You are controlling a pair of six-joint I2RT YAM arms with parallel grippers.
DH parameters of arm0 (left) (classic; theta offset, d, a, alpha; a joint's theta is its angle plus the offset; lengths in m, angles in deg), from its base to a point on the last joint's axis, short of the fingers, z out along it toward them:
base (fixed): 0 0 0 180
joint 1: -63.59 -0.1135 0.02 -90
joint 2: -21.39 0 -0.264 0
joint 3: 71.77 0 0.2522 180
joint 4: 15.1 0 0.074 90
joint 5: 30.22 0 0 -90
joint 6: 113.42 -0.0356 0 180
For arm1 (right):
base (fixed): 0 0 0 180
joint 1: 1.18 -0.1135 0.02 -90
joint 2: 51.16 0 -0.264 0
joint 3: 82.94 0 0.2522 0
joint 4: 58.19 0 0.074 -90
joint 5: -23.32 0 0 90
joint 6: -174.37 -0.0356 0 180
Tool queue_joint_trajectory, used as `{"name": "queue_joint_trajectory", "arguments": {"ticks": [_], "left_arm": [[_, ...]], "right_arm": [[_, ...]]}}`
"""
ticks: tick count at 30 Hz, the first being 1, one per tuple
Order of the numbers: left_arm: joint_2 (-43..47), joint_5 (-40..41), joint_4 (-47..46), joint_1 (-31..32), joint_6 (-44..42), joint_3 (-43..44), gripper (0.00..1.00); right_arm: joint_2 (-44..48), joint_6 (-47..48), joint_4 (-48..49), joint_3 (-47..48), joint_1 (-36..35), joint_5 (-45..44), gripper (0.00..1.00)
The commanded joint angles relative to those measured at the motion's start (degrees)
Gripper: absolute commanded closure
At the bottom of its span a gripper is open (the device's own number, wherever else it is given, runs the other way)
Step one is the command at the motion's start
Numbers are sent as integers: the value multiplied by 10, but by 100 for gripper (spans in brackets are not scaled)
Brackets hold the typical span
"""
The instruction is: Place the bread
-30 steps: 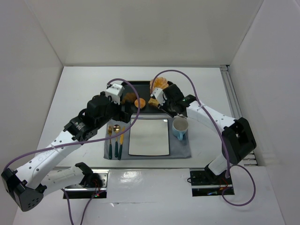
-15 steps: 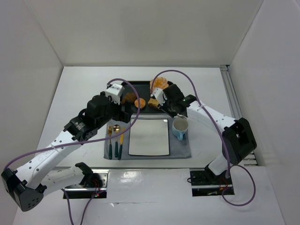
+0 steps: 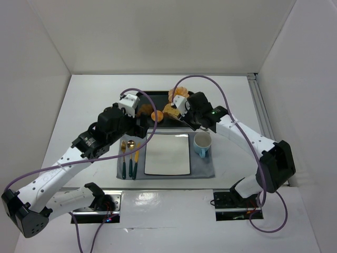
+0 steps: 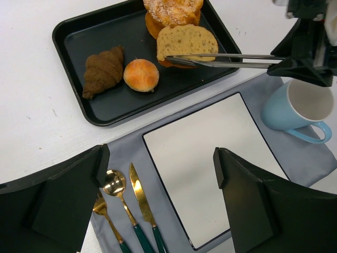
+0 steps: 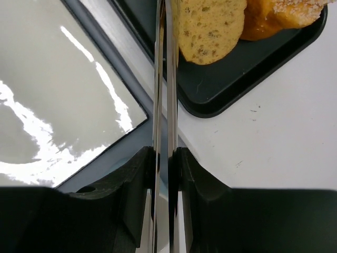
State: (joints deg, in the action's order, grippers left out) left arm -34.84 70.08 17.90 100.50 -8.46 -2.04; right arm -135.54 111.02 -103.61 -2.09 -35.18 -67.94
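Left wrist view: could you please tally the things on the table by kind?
baked goods: 4 (croissant, round bun, bread slice, sugared pastry)
cutlery: 3 (spoon, knife, fork)
cup: 1
plate: 1
tray: 1
placemat: 1
Total: 11

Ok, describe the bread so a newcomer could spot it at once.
Find the black tray beyond the grey placemat. The bread lies at its right end, next to the sugar-dusted bun. It alone is a flat, speckled slice; its neighbours are rounded.
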Motion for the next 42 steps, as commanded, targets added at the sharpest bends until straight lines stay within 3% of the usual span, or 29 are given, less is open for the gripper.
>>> {"name": "queue_joint_trajectory", "arguments": {"ticks": [1,10,20,36,42], "left_arm": [[6,7,-25,2,-9,-6,0],[6,25,-25,2,-14,-6,0],[16,25,-31,-32,-9,-11,0],[16,25,-31,-42,-9,-11,0],[16,25,-31,-42,-9,-11,0]], "right_arm": [[57,-6,-13,21,-5,48,100],[171,26,-74,-13,1,172,100],[195,75,-176,-50,1,281,100],[164,124,-252,-61,-5,314,100],[154,118,-241,-66,-5,314,90]]}}
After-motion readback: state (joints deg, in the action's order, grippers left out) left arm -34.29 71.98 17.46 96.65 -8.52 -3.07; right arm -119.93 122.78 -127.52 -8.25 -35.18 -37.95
